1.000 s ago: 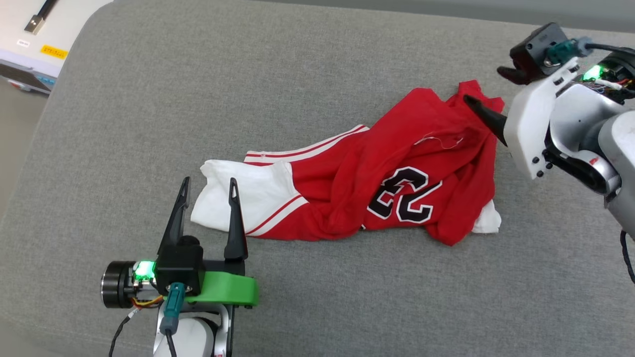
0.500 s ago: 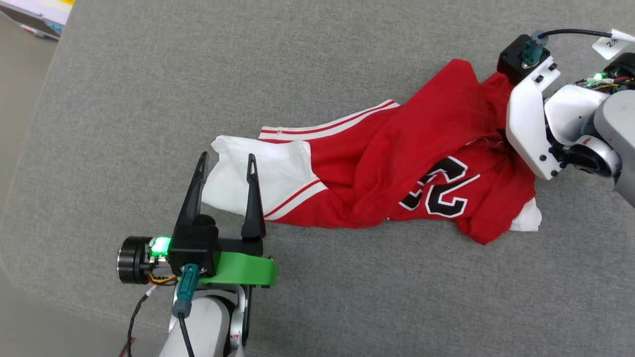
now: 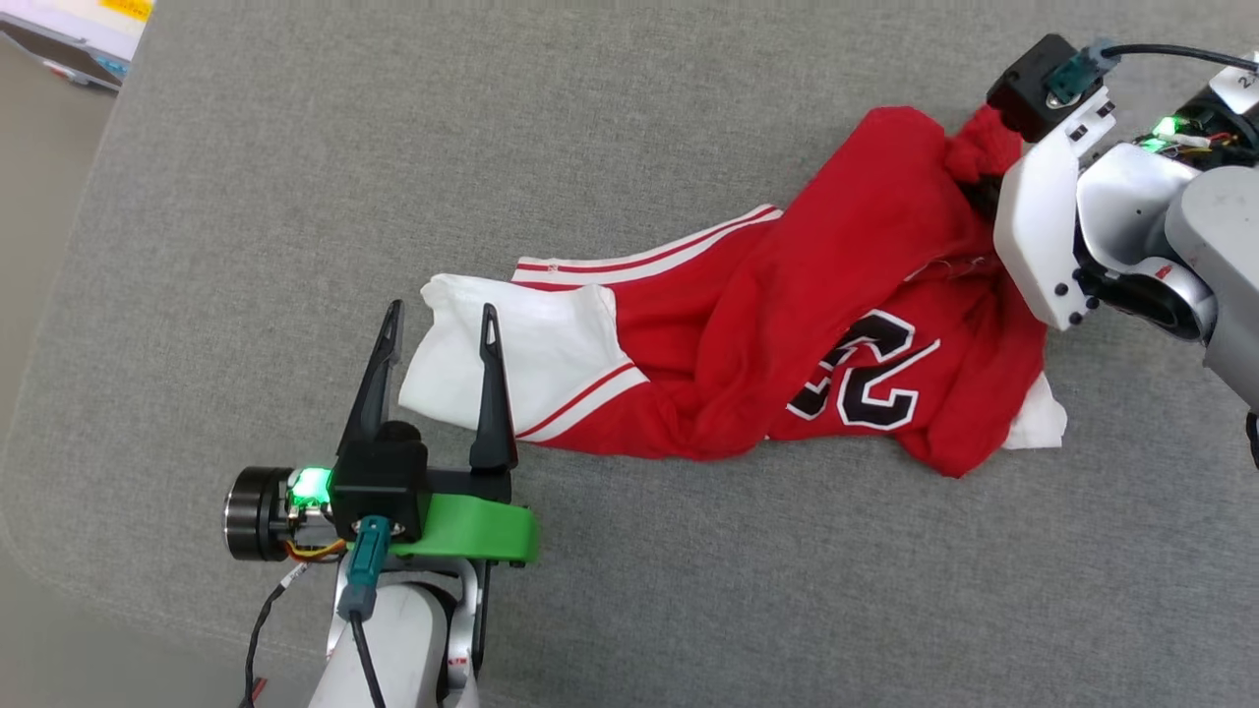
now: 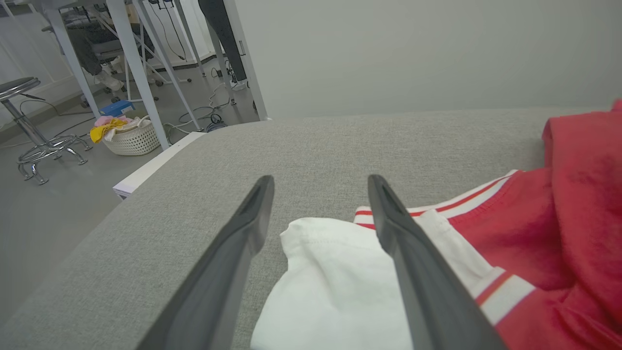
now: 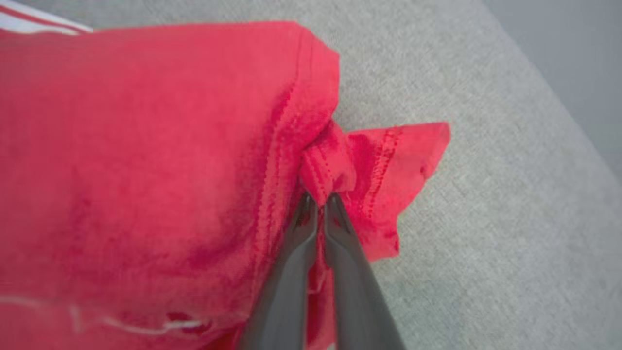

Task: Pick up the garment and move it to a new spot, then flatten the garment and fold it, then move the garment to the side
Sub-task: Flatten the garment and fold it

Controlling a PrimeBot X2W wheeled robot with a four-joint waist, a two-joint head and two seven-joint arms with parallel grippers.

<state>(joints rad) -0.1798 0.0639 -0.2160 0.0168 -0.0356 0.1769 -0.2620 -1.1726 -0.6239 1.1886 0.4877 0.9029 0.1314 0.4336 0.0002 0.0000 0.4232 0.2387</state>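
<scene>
The garment (image 3: 767, 334), a red jersey with white sleeves and a black 23, lies crumpled across the grey cushion (image 3: 629, 118). My right gripper (image 5: 319, 198) is shut on a bunched fold of its red hem (image 5: 330, 160) at the far right end; in the head view that hand (image 3: 1033, 197) hides the fingertips. My left gripper (image 3: 440, 320) stands open over the white sleeve (image 3: 511, 349). In the left wrist view the left gripper (image 4: 318, 182) straddles the white sleeve (image 4: 335, 277), whose edge lies between the two fingers.
The cushion's rounded left edge (image 3: 59, 324) drops to the floor. A white unit (image 3: 79, 29) shows at the top left. Beyond the cushion are table legs (image 4: 141, 73), a stool (image 4: 24, 121) and a white basket (image 4: 129, 138). Bare grey cushion lies in front of the garment.
My right gripper has dropped onto the red hem and shut on it, bunching the fabric. The camera has shifted. The left gripper has stayed open over the sleeve.
</scene>
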